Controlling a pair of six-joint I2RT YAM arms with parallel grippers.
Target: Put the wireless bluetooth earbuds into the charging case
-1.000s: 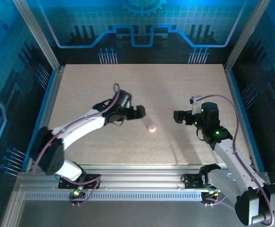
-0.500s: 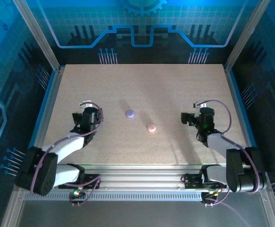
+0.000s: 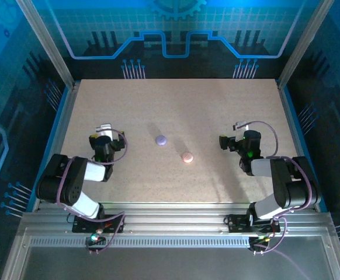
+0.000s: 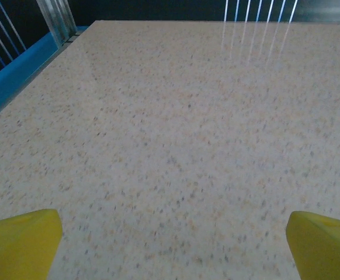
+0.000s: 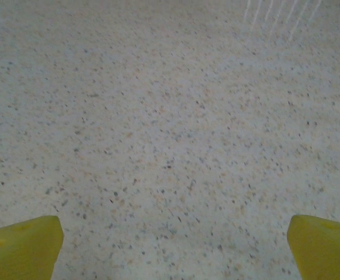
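Note:
Two small round charging cases lie shut near the table's middle: a lavender one (image 3: 161, 140) and a pink one (image 3: 187, 157) just right of and nearer than it. The wireless bluetooth earbuds are out of view. My left gripper (image 3: 106, 135) is folded back at the left, well clear of the lavender case. In the left wrist view it (image 4: 173, 233) stands open, yellow fingertips (image 4: 24, 239) wide apart over bare table. My right gripper (image 3: 227, 143) sits folded back to the right of the pink case. It (image 5: 173, 236) is also open, with nothing between its yellow fingertips (image 5: 319, 245).
The speckled beige table (image 3: 176, 105) is bordered by a blue rail (image 3: 58, 122) on the left and another (image 3: 290, 122) on the right, with metal frame posts at the corners. Both arms' elbows rest near the front edge (image 3: 176, 201).
Both arms have drawn back from the middle and folded up near their bases. The lavender case, earlier hidden under the left gripper, now lies uncovered. The pink case has not moved.

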